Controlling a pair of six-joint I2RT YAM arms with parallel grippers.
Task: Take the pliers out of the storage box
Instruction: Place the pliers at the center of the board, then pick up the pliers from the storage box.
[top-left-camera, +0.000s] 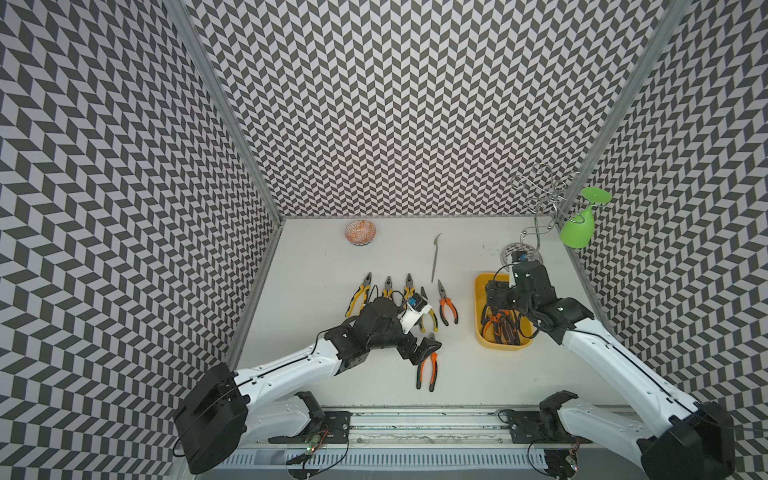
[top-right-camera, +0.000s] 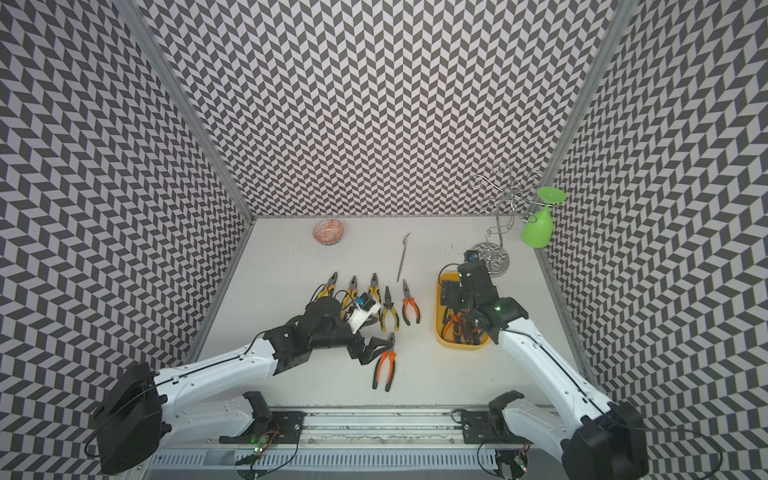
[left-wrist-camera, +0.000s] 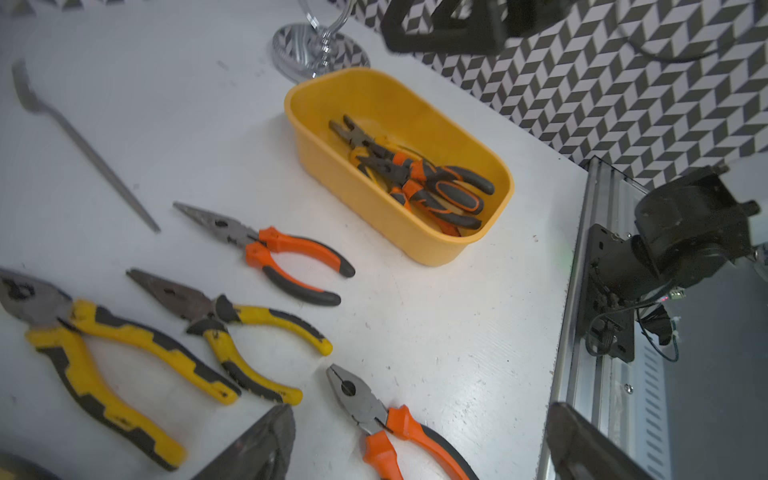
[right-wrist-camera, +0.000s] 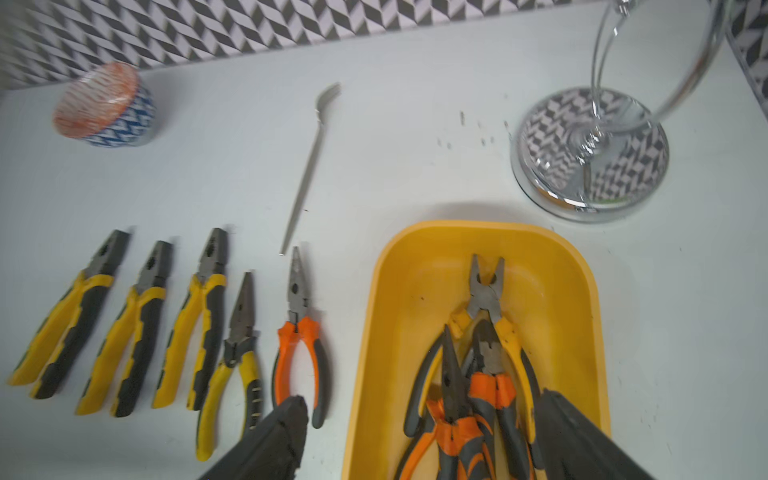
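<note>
The yellow storage box (top-left-camera: 483, 287) stands at the table's right and holds three pliers (right-wrist-camera: 484, 291) lying over one another: one yellow-handled, two orange-handled. My right gripper (right-wrist-camera: 428, 440) hangs open over the box's far half, one finger outside the wall and one over the handles, holding nothing. Several pliers (top-left-camera: 388, 289) lie in a row mid-table, most yellow-handled, the rightmost an orange long-nosed pair (top-left-camera: 446, 307). Another orange-handled pair (top-left-camera: 428, 370) lies alone nearer the front. My left gripper (left-wrist-camera: 415, 453) is open above it, with the pliers (left-wrist-camera: 374, 411) flat on the table well below the fingers.
A small orange patterned bowl (top-left-camera: 360, 232) sits at the back left. A thin grey utensil (top-left-camera: 435, 257) lies behind the row. A chrome wire stand (right-wrist-camera: 590, 153) behind the box carries an upturned green glass (top-left-camera: 577, 226). Patterned walls close three sides.
</note>
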